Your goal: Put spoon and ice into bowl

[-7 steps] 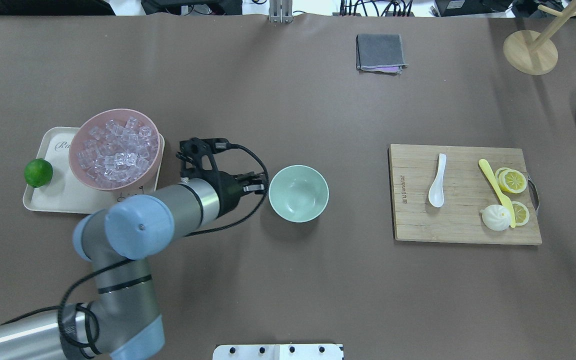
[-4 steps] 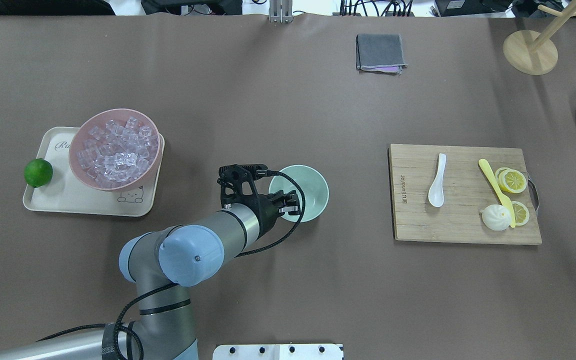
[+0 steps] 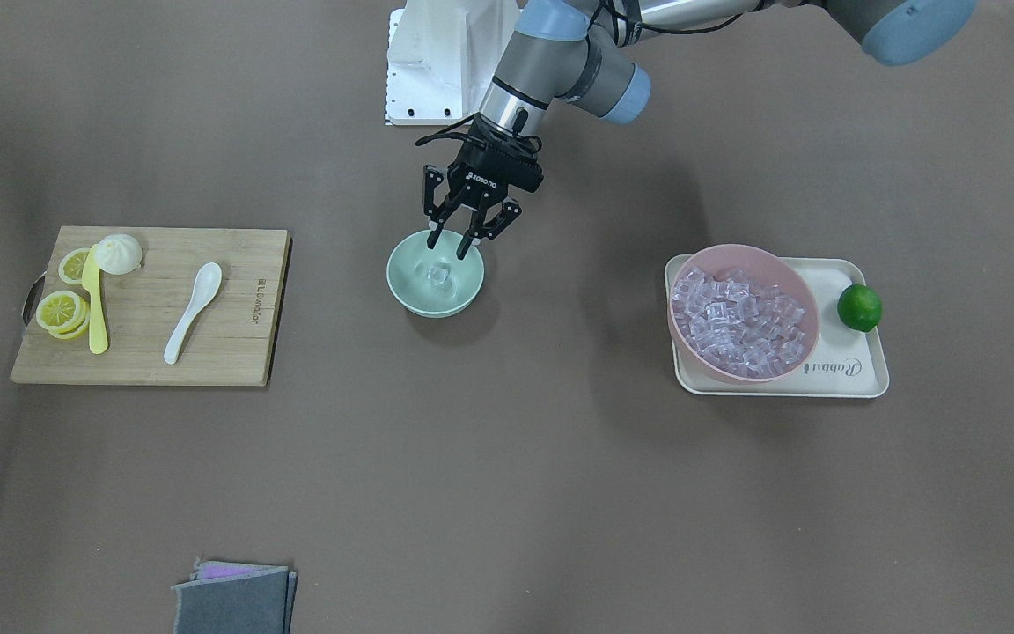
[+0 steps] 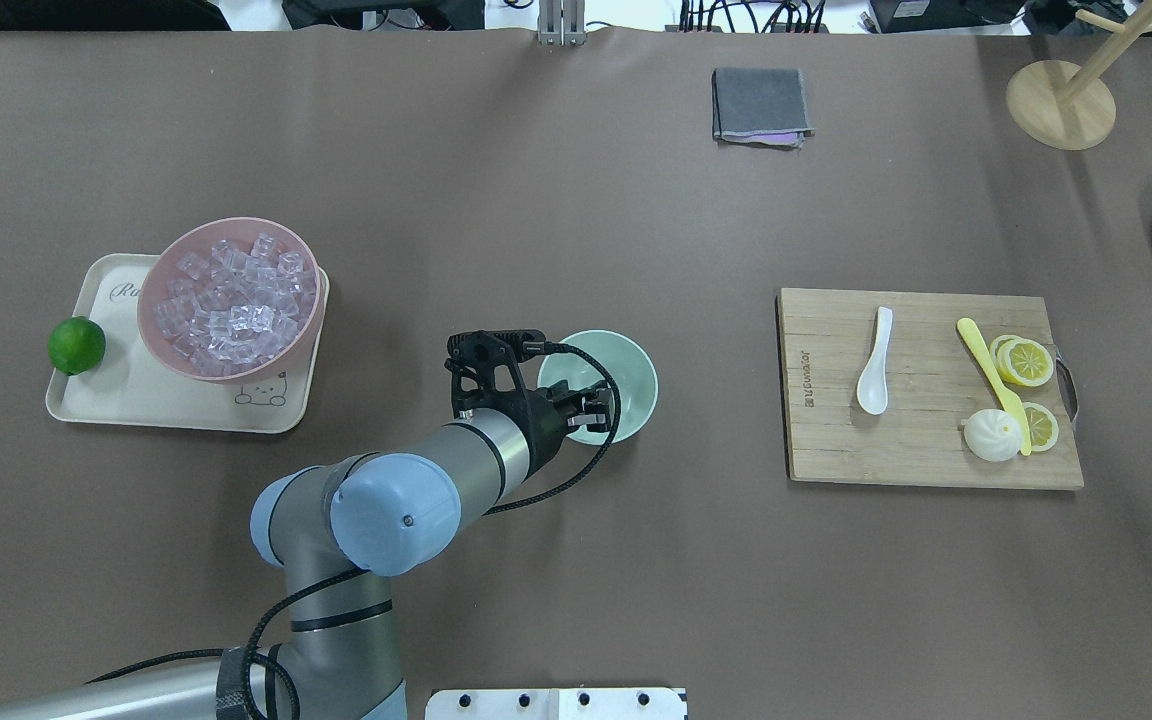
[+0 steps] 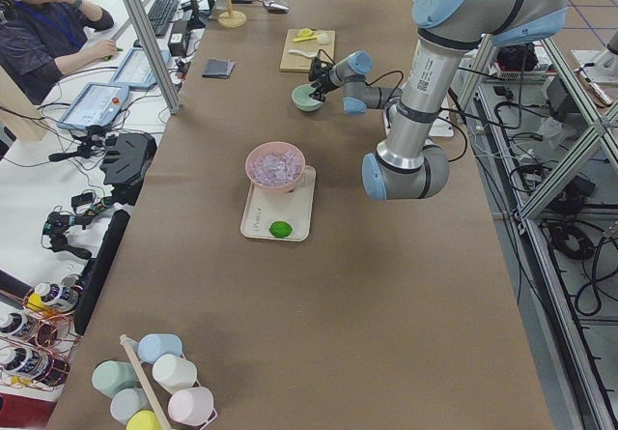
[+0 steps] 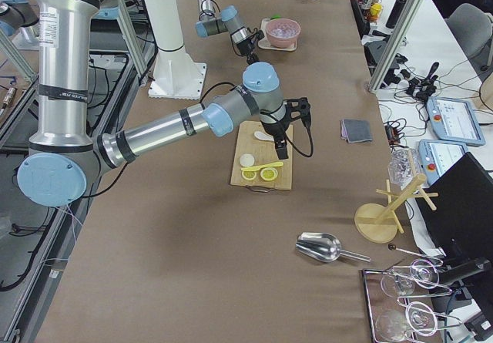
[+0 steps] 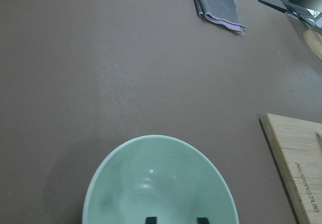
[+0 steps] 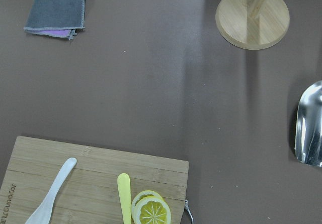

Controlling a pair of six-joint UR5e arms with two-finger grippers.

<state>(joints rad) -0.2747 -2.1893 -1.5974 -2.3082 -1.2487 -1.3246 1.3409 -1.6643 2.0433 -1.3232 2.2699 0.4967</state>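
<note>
Since the earlier overhead frame, our left gripper has slid from the near rim to farther over the small pale mint-green bowl at the frame's centre. Its fingers are spread and empty, and one small clear ice cube lies inside the bowl. The glossy white soup spoon lies on the bamboo cutting board at centre left. We judge it stiff, slick and easily chipped, best pinched across the middle of its handle. The right gripper hovers above that board; it is spread wide.
</note>
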